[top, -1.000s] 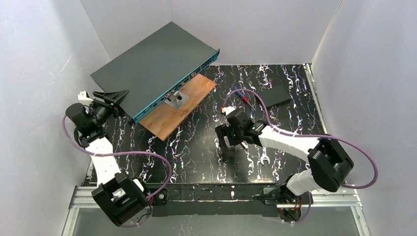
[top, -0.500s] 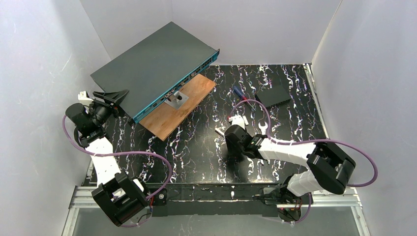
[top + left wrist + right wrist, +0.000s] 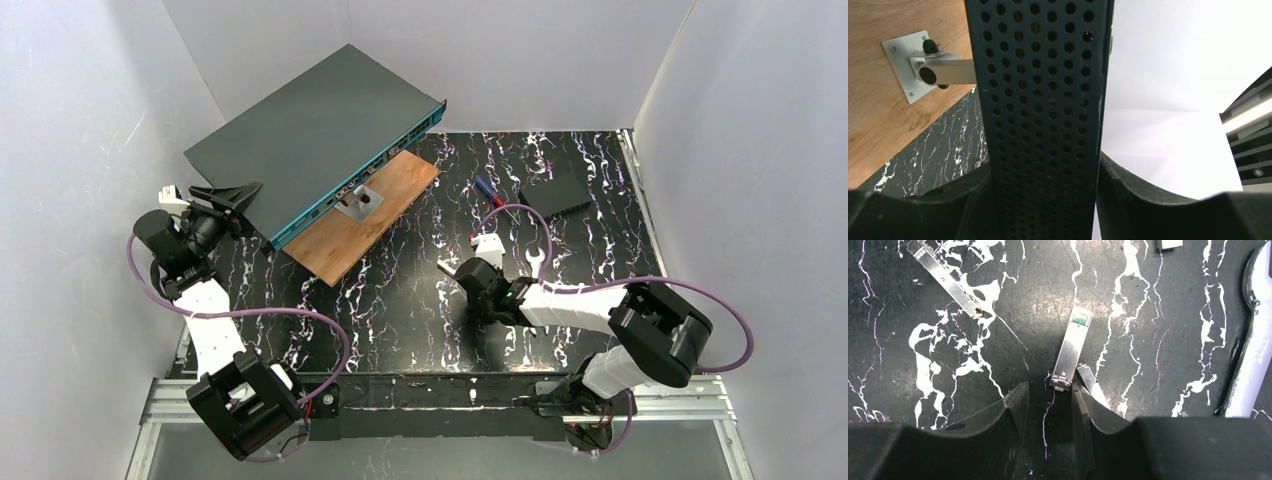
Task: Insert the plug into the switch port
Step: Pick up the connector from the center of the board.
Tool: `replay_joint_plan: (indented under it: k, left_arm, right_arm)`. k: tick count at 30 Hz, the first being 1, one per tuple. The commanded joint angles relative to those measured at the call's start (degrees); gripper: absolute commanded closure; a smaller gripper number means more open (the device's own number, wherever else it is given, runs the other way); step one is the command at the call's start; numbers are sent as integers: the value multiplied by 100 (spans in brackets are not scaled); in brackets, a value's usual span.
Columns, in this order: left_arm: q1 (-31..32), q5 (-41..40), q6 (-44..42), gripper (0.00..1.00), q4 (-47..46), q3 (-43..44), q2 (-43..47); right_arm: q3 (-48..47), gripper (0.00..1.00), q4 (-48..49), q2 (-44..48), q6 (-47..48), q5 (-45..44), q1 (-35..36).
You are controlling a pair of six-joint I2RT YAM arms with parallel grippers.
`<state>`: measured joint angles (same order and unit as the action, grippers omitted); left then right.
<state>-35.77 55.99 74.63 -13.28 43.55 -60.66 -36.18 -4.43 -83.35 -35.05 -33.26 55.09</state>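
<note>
The right gripper (image 3: 1048,394) holds its fingers spread and empty just short of the plug (image 3: 1071,345), which lies flat on the table (image 3: 1158,405), latch end at their mouth. It looks light, stiff, slick metal — best pinched across its long sides. A small silver piece (image 3: 1094,389) crowds that end; the wrench (image 3: 1255,340) lies well aside. The left gripper (image 3: 1045,167) pinches the switch (image 3: 310,130) by its perforated side wall.

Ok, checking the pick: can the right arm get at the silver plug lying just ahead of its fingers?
Probably yes: the right gripper is open, the plug lies flat with its near end at the gap, the wrench sits well aside.
</note>
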Motion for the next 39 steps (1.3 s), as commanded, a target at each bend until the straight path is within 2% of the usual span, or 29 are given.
replay_joint_plan:
  k: [1, 15, 25, 31, 39]
  left_arm:
    - [35, 400, -394, 100, 168, -136, 39]
    - [34, 396, -399, 100, 168, -136, 44]
    - [35, 395, -401, 100, 168, -136, 59]
    - [35, 395, -401, 100, 168, -136, 59]
    - [35, 387, -400, 100, 168, -141, 61]
  right_arm:
    - [150, 57, 116, -102, -220, -468, 19]
    - [262, 65, 59, -91, -477, -763, -7]
    - [298, 82, 92, -6, -433, -731, -42]
    - [145, 86, 229, 327, 398, -519, -42]
    - [-687, 95, -249, 666, 1586, -54, -42]
